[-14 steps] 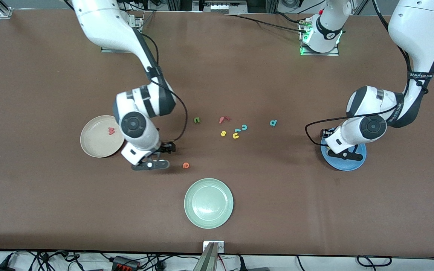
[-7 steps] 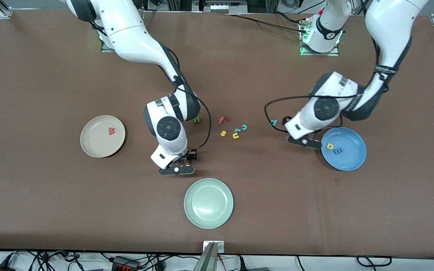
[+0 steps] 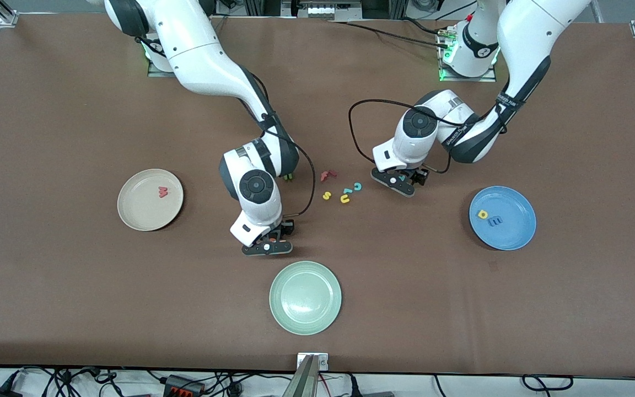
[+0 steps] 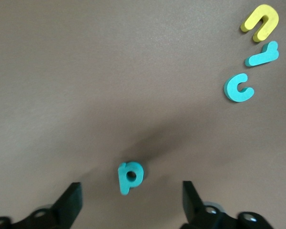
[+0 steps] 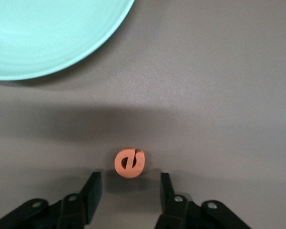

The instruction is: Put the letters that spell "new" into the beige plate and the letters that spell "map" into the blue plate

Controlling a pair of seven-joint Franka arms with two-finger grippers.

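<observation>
My right gripper (image 3: 268, 246) hangs low over the orange e (image 5: 129, 162), open; its fingers (image 5: 92, 191) flank the letter without touching it. My left gripper (image 3: 400, 184) is open and low over the teal p (image 4: 130, 176), which lies between its wide-set fingertips (image 4: 72, 204). The beige plate (image 3: 135, 212) holds the salmon w (image 3: 162, 192). In the blue plate (image 3: 516, 234) lie the yellow a (image 3: 482, 214) and the blue m (image 3: 495, 221). The green n (image 3: 289, 176) peeks out beside the right arm's wrist.
A pale green plate (image 3: 305, 298) sits just nearer the front camera than the right gripper. Between the two grippers lie a red f (image 3: 327, 175), a yellow s (image 3: 327, 195), a yellow u (image 3: 345, 198) and a teal c (image 3: 358, 186).
The right gripper came from beside the beige plate to the e and narrowed its jaws. The left gripper left the blue plate, where a and m now show, and moved over the p.
</observation>
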